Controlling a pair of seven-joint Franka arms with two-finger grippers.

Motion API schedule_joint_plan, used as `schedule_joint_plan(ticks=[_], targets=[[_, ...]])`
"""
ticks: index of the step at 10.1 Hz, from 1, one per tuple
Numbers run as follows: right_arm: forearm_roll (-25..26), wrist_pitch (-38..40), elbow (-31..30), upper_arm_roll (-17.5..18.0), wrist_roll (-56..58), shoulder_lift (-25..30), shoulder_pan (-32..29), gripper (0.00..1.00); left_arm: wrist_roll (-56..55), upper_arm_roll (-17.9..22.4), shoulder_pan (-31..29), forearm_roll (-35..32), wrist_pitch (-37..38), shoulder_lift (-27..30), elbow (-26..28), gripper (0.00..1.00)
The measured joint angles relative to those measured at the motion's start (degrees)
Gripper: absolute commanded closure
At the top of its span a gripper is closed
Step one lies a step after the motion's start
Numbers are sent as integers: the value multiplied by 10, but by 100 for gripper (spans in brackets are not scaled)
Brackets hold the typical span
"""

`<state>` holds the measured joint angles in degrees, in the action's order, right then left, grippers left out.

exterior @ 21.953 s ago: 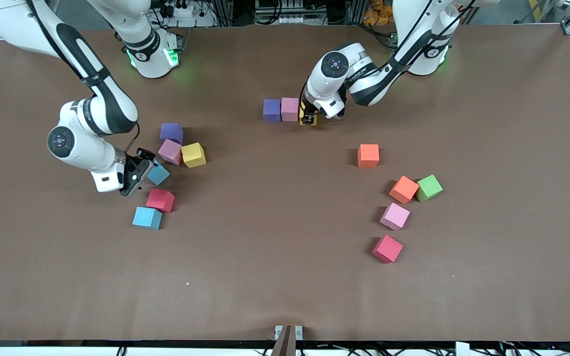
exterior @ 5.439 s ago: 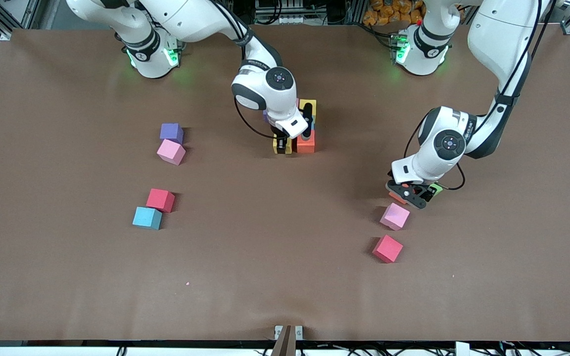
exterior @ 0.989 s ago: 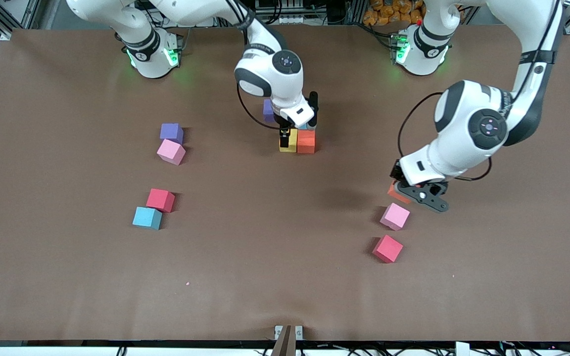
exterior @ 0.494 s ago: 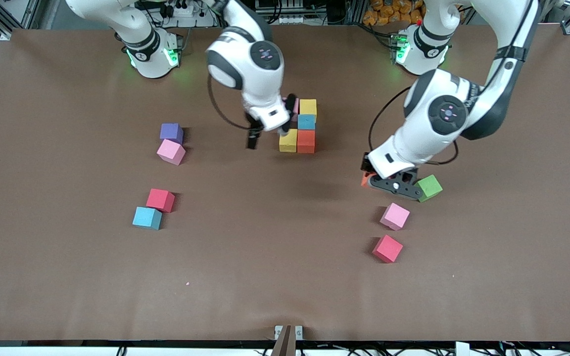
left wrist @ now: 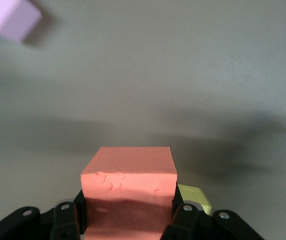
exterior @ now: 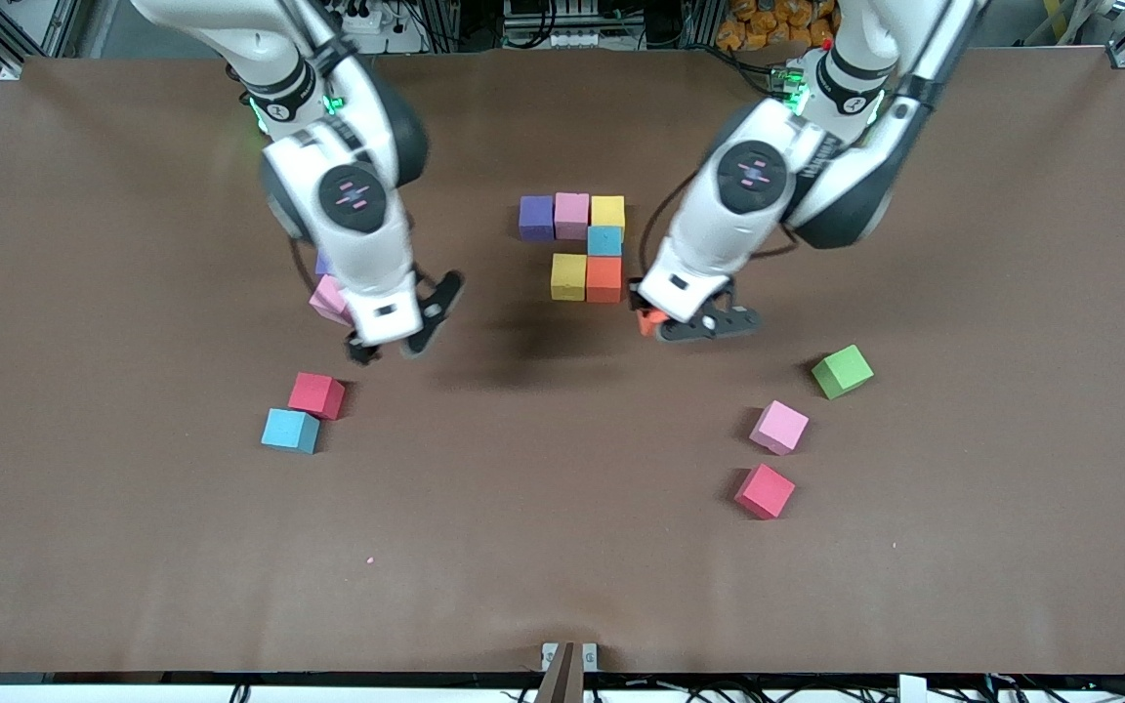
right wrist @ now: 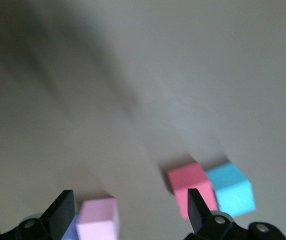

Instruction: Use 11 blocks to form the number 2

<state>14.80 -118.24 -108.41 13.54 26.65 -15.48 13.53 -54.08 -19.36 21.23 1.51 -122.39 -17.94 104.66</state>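
The right gripper (exterior: 396, 342) hangs wide open and empty over the table beside a loose pink cube (exterior: 329, 296). At the table's middle lies the unfinished number 2 (exterior: 577, 246), six touching cubes. Just beside its orange corner, toward the left arm's end, the left gripper (exterior: 682, 325) carries an orange cube (left wrist: 129, 192), matte and square-edged, pinched between its fingers.
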Motion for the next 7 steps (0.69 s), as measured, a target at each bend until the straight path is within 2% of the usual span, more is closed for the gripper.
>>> schedule_joint_plan(ticks=[2,5,7], targets=[[0,-26,-18,-23,6,3,-31,0,-164,0,47,1,-1,-27,-23,44],[0,-91,-40,-25,104,-12,-105,0,-428,0,104,1,-7,-80,-85,45],[0,-136,-48,-25,168,-40,-157,0,-576,0,128,1,-34,-104,-100,46]])
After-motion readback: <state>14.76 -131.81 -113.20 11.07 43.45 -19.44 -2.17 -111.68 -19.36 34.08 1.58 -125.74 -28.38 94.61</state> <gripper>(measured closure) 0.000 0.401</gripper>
